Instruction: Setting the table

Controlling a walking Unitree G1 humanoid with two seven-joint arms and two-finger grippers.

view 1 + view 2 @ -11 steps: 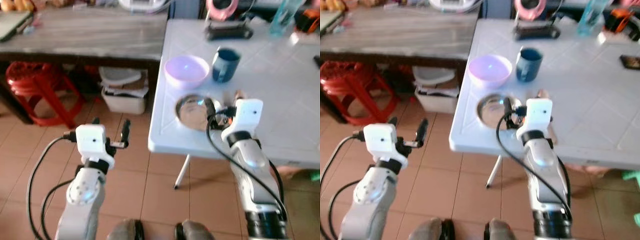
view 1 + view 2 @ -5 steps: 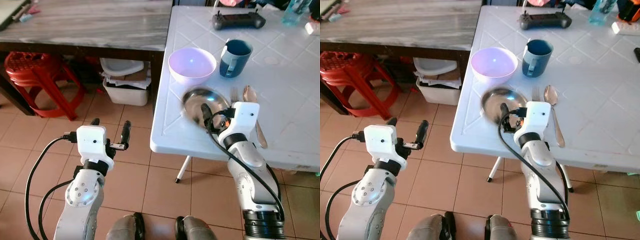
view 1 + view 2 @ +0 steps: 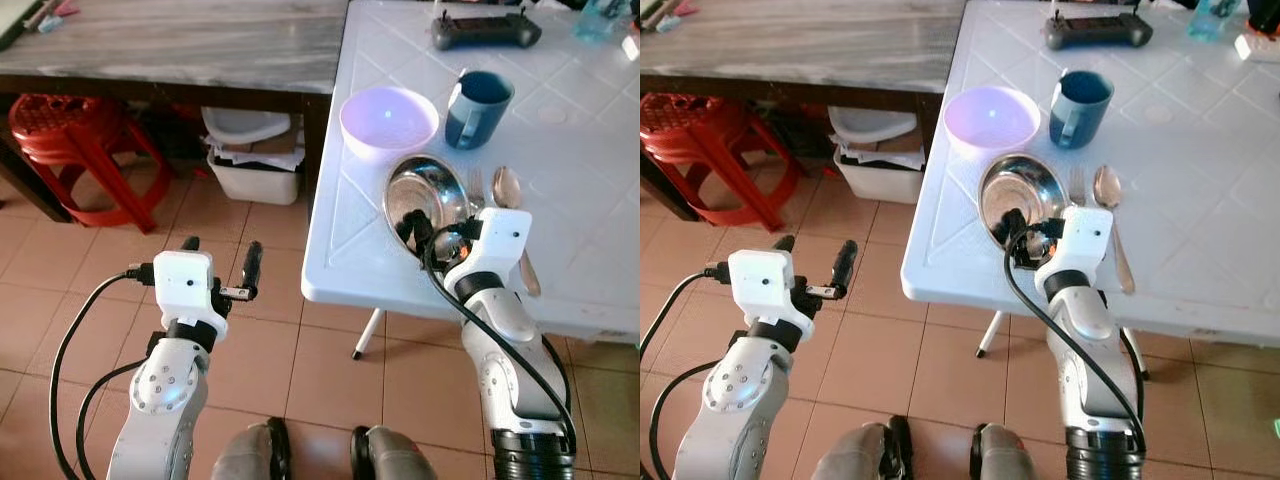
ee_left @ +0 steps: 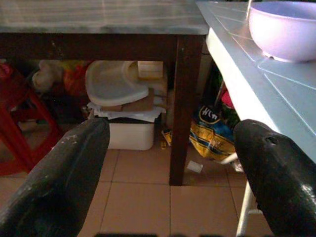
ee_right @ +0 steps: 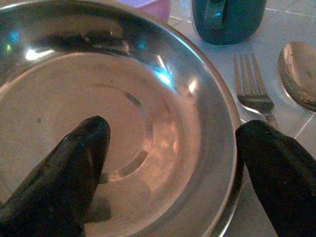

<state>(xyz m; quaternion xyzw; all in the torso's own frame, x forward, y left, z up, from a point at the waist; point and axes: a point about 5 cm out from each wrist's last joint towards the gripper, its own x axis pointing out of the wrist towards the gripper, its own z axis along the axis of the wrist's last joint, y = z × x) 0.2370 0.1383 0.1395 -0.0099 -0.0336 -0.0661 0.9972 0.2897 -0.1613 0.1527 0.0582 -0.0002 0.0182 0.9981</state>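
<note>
Nearest the camera, the robot's two feet point(image 3: 320, 455) stand on the tiled floor point(image 3: 90, 290); just above them the left gripper point(image 3: 220, 258) hangs over the tiles beside the white table point(image 3: 600, 150), its two black fingers spread apart and holding nothing; its wrist view looks under the dark wooden table point(image 4: 98, 19) at a white bin point(image 4: 121, 111) stuffed with cardboard and a yellow bag point(image 4: 210, 136) on the floor.

At the near edge of the white table the right gripper point(image 3: 1040, 225) reaches over the steel plate point(image 3: 1010, 190); its fingers stand wide apart — one fingertip point(image 5: 81, 163) rests inside the plate's well, the other point(image 5: 276, 173) sits outside the rim on the fork side; the plate's rim lies between them, though they are not closed on it.

Just beside the plate, on its right, lie a fork point(image 5: 254, 86) and a spoon point(image 3: 1108, 190), side by side; beyond the plate stand a lilac bowl point(image 3: 388, 120) and a dark blue mug point(image 3: 478, 108), near each other but apart; farther still, a black controller point(image 3: 485, 30) rests on the table top.

Off to the left — under the wooden table — a red plastic stool point(image 3: 70, 150) stands on the tiles.
</note>
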